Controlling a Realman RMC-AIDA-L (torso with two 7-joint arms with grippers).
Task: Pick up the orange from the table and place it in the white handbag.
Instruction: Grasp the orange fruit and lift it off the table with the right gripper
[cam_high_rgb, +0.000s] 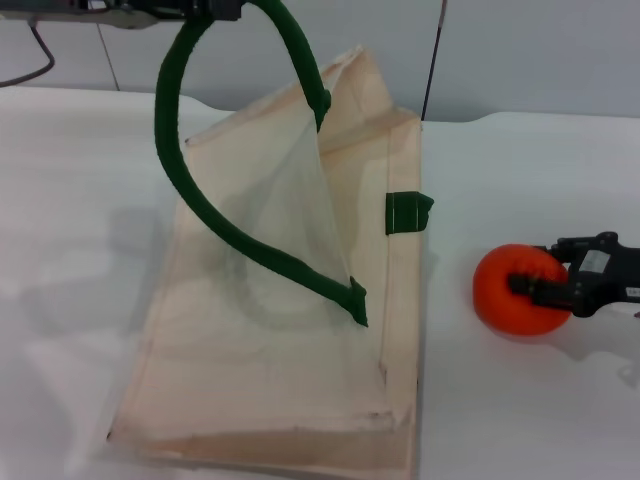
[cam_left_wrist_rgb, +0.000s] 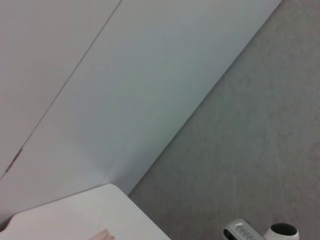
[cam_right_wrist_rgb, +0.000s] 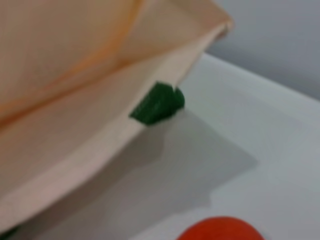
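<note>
The white handbag lies on the table, and its upper side is pulled up into an open tent. My left gripper, at the top edge of the head view, is shut on one dark green handle and holds it high. The orange rests on the table to the right of the bag. My right gripper reaches in from the right, its fingers on both sides of the orange. In the right wrist view the orange's top shows below the bag's edge.
A green handle tab sticks out of the bag's right edge, between the bag and the orange. A thin dark seam runs down the wall behind the bag. The table's far edge meets a grey wall.
</note>
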